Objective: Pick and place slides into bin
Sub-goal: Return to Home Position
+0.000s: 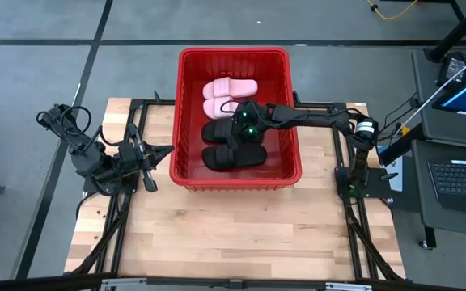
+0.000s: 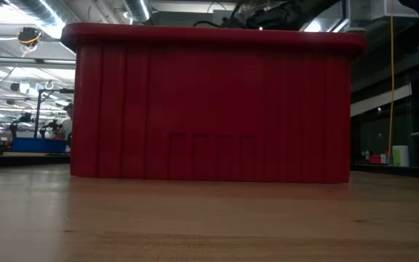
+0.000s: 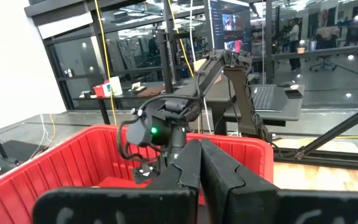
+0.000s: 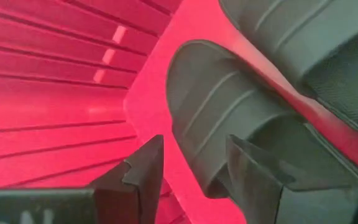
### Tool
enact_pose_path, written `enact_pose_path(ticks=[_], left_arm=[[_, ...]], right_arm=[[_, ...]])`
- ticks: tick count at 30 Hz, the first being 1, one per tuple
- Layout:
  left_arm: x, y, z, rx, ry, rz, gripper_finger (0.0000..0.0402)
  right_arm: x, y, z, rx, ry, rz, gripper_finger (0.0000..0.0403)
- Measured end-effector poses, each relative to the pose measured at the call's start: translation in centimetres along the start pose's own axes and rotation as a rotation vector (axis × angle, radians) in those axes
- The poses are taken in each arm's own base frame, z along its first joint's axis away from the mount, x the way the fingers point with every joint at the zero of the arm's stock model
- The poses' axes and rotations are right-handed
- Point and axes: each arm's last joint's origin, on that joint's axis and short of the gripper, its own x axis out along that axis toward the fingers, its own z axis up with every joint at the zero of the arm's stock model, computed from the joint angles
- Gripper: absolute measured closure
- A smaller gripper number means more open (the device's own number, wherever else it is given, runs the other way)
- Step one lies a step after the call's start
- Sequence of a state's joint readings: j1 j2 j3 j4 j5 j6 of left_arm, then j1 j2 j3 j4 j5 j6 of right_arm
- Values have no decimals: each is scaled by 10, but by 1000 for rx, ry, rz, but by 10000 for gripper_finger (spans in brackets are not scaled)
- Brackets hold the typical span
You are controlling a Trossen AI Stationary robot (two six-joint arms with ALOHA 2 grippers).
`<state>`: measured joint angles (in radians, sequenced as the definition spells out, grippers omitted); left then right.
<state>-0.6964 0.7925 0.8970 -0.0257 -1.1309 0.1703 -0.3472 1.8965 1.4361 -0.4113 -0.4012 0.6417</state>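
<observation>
Red plastic: the bin (image 1: pixel 233 53) stands mid-table on the wooden table (image 1: pixel 217 234), tall-walled, with all four slides inside it.
Pink pair: two pink slides (image 1: pixel 230 87) lie side by side at the end of the bin farther from the arms' bases.
Black pair: the black slides (image 1: pixel 235 157) lie side by side at the nearer end, just beside the pink ones.
Long axis: every slide lies crosswise in the bin, roughly in line with the right forearm reaching in.
Right gripper (image 4: pixel 196 140): down inside the bin over the black pair, fingers apart and clamped on nothing. A ribbed black strap lies straight ahead, just past the tips; I cannot tell if it touches them.
Left gripper (image 1: pixel 162 153): outside the bin, near its left wall, fingers together and empty.
Nearer arm: the right, by far.
What the move turns on: the slide sits under and ahead of the spread fingers, so I judge the way out is up and back over the right wall. The strap is the one thing that might snag.
High view alone: shows all four slides at once.
Low view: only the bin's red wall, with a bit of arm above the rim.
Right wrist view: the finger gap, close up.
Left wrist view: the right arm dipping over the rim.
</observation>
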Motion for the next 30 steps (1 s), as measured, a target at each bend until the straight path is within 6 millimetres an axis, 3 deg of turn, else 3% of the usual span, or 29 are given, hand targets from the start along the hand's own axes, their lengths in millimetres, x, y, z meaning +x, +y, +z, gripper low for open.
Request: enact_pose_path(ticks=[7, 12, 17, 24, 30], left_arm=[[0, 0, 0, 50, 0, 0, 400], [-1, 0, 0, 55, -2, -7, 400], [-8, 7, 4, 51, -18, -28, 400], [-17, 25, 4, 55, -29, -98, 400], [-32, 56, -3, 28, -10, -191, 400]], right_arm=[[-17, 5, 17, -2, 8, 46, 237], [-36, 24, 30, -114, 15, 94, 296], [-64, 59, 40, -310, -47, 42, 391], [-116, 119, 43, -532, -186, -56, 397], [-149, 160, 31, -675, -276, -40, 394]])
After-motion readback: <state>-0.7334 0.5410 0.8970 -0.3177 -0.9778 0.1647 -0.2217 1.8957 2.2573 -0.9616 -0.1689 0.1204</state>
